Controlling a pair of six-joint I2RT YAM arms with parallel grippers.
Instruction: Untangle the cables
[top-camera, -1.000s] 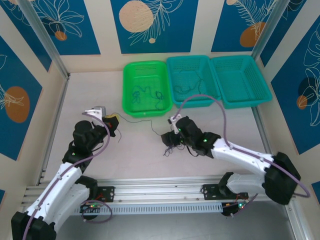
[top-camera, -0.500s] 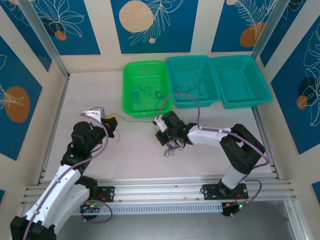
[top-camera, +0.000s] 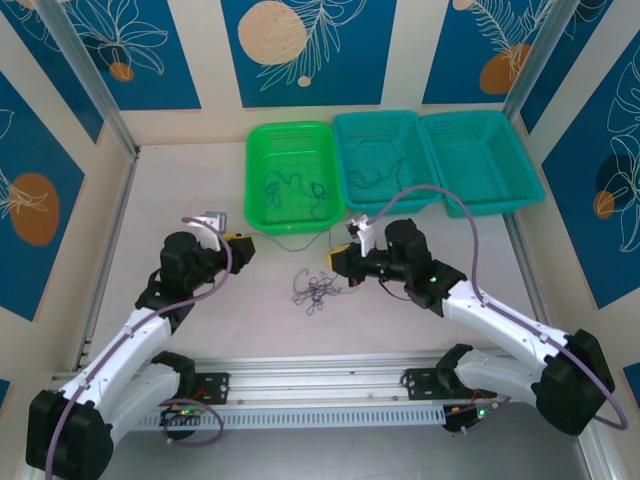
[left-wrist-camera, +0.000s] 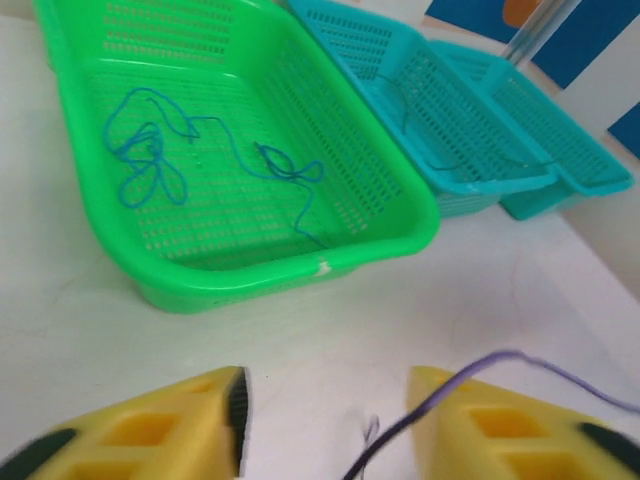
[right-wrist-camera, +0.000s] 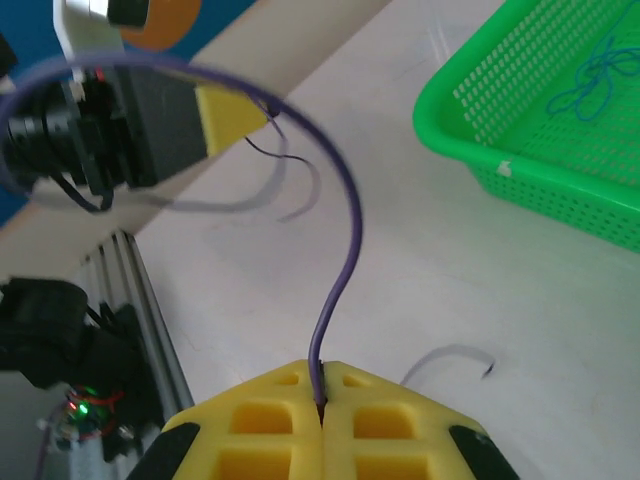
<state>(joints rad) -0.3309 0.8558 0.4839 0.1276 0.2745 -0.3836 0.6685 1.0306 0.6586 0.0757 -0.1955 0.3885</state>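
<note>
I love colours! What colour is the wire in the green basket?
The wire is blue, clearest in the left wrist view.

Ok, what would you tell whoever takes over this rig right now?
Left pincer: open, holding nothing.
Right pincer: shut on a purple cable arcing toward the left one.
Tangle lies on the table; blue cable in the green basket, dark cable in the middle teal basket.
Done: those two sorted. Left: free the purple cable, unpick the tangle.

1. Blue wall panels (top-camera: 345, 70) with white leaf drawings and orange circles line the top and sides.
2. Cream strips (top-camera: 207, 60) separate them.
3. Aluminium posts (top-camera: 90, 85) rise in both upper corners.
4. A pale table top (top-camera: 180, 180) lies centre frame.
</note>
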